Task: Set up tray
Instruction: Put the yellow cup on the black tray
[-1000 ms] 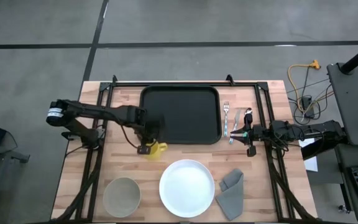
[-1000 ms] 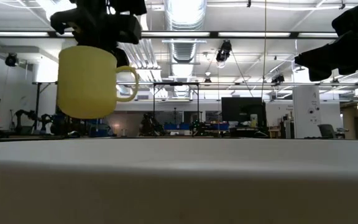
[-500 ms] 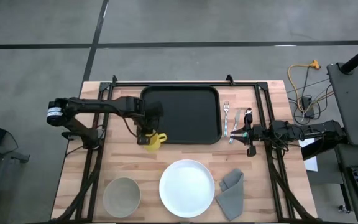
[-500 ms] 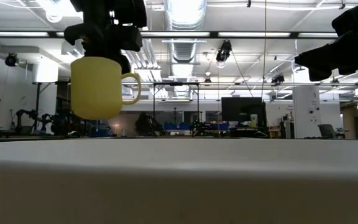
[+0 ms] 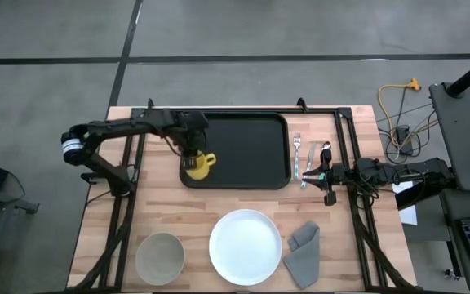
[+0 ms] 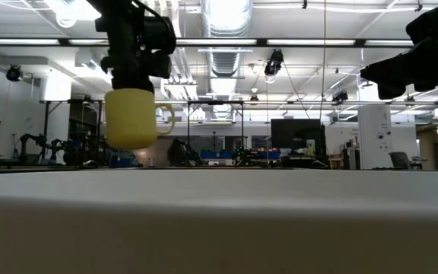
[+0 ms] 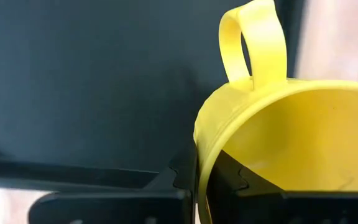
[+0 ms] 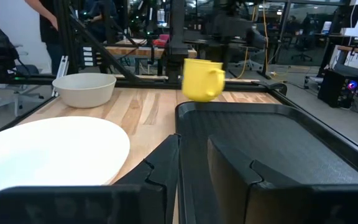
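Your left gripper (image 5: 192,157) is clamped on the yellow mug's (image 5: 199,166) rim, holding it off the table above the tray's (image 5: 251,147) near-left corner; it looks just inside the rim. The right gripper (image 5: 326,175) waits beside the cutlery, fingers slightly parted.

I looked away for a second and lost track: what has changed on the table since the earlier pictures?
The left pincer, shut on the yellow mug, carried it from over the wood beside the tray onto the tray's near-left corner area; it still hangs in the air. The right pincer, fork, white plate, bowl and grey cloth stayed put.
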Controlling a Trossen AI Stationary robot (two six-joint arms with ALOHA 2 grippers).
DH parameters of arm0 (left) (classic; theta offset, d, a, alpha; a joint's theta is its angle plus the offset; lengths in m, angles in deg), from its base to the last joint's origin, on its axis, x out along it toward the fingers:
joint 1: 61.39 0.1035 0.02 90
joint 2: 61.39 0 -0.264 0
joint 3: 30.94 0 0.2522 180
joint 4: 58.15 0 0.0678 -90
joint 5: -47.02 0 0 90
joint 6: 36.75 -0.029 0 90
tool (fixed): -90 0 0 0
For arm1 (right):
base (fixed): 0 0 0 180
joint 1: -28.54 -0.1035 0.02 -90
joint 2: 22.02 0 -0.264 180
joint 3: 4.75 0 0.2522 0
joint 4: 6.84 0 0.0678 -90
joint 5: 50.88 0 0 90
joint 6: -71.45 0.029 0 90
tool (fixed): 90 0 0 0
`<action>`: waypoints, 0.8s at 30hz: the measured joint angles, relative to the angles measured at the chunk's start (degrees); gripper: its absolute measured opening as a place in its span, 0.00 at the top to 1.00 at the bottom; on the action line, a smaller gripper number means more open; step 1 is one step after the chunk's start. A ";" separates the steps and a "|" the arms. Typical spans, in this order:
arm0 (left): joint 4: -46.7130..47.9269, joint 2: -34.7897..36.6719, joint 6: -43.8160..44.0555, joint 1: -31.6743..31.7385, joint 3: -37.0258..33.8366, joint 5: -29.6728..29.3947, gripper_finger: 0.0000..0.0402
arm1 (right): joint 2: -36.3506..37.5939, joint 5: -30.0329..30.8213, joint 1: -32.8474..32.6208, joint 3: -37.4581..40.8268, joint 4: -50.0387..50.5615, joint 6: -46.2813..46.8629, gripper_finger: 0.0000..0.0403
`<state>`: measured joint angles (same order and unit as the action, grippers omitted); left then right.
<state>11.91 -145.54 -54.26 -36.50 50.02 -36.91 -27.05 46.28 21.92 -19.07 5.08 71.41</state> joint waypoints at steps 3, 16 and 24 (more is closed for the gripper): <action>-1.12 -0.43 -0.01 3.44 0.02 -0.04 1.00 | 0.00 -0.01 0.00 -0.01 0.00 0.00 0.83; -5.24 -1.80 -3.45 10.18 -0.02 -0.09 1.00 | 0.00 -0.01 -0.01 0.00 0.00 0.00 0.80; -5.19 -1.81 -4.93 10.55 0.00 0.04 1.00 | 0.00 -0.01 0.01 0.00 -0.02 -0.01 0.82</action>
<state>6.72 -147.35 -59.19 -25.95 50.02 -36.87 -27.05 46.26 21.93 -19.07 5.06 71.40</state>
